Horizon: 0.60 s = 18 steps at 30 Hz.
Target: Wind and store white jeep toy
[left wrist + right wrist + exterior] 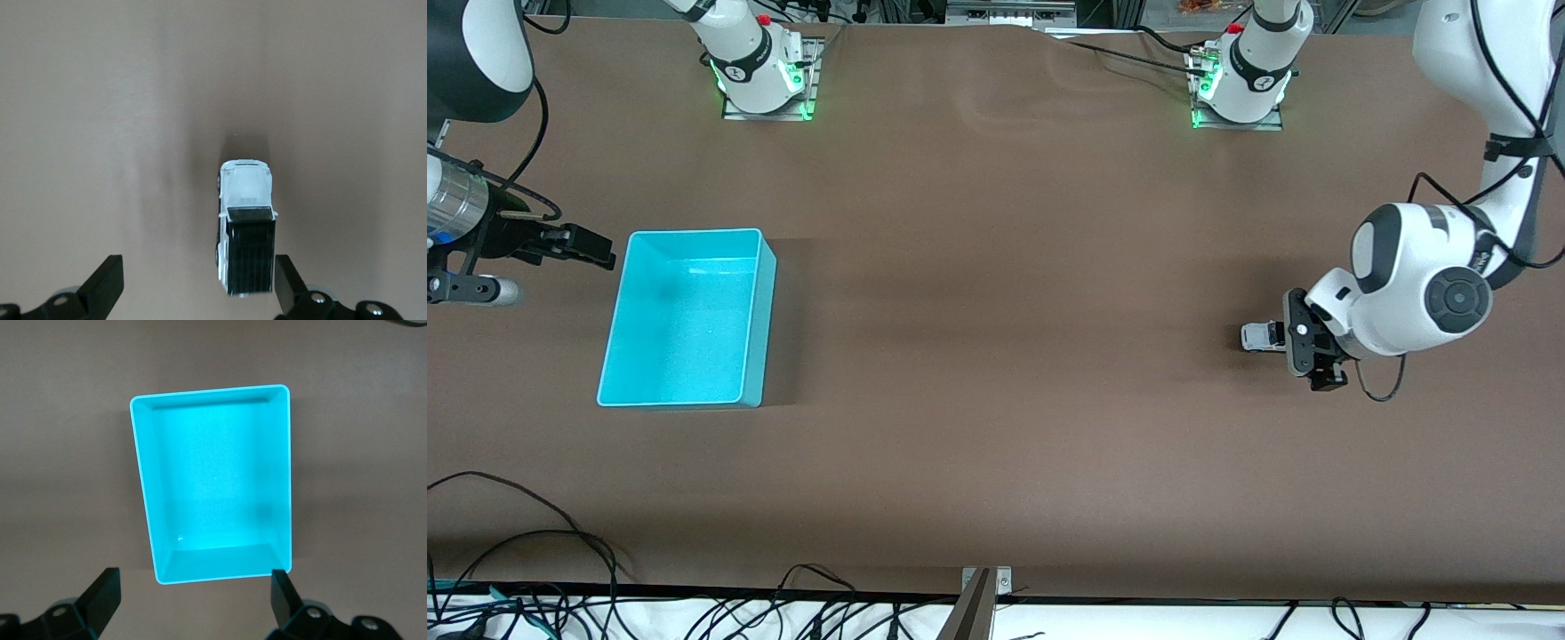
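Note:
The white jeep toy (1261, 336) with its black ribbed rear stands on the brown table toward the left arm's end. In the left wrist view the jeep (247, 227) has its rear between the fingertips, close beside one finger (288, 280). My left gripper (1288, 340) (198, 287) is open, low over the jeep's rear, and holds nothing. The turquoise bin (694, 234) stands empty toward the right arm's end. My right gripper (591, 249) (197, 600) is open and empty, held in the air near the bin's (210, 390) short wall toward the arm bases.
Both arm bases (765, 80) (1240, 89) stand along the table's edge farthest from the front camera. Loose cables (534, 578) and a metal bracket (985, 582) lie along the edge nearest that camera.

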### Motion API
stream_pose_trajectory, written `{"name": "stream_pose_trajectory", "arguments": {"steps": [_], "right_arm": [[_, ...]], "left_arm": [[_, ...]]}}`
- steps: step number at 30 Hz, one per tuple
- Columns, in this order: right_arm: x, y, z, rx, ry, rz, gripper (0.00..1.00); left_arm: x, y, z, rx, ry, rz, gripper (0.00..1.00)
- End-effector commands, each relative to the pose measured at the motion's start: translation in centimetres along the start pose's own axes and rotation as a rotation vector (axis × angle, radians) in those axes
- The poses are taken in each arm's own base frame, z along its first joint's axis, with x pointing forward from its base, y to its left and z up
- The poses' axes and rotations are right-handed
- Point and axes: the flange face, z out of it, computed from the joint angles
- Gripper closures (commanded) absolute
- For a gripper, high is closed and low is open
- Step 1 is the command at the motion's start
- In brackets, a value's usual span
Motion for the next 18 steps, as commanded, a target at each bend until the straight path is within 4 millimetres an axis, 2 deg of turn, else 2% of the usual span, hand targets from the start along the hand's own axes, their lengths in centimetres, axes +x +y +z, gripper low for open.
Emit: {"name": "stream_pose_trajectory", "arguments": {"steps": [1,4,11,18], "right_arm": [[-0.4,-0.1,-0.7,0.011,0.011,-0.002,0.00],[-0.4,-0.1,-0.7,0.011,0.011,-0.002,0.00],[-0.4,-0.3,-0.7,0.011,0.011,-0.006,0.00],[-0.4,-0.3,-0.7,0.011,0.011,-0.006,0.00]], "left_arm": [[-0.2,1.7,1.7,0.032,-0.019,0.083,0.00],[-0.1,2.2,2.9,0.038,-0.032,0.135,0.00],[-1.1,3.7,5.3,0.047,-0.028,0.129,0.00],[-1.9,4.4,6.2,0.045,-0.025,0.119,0.00]]}}
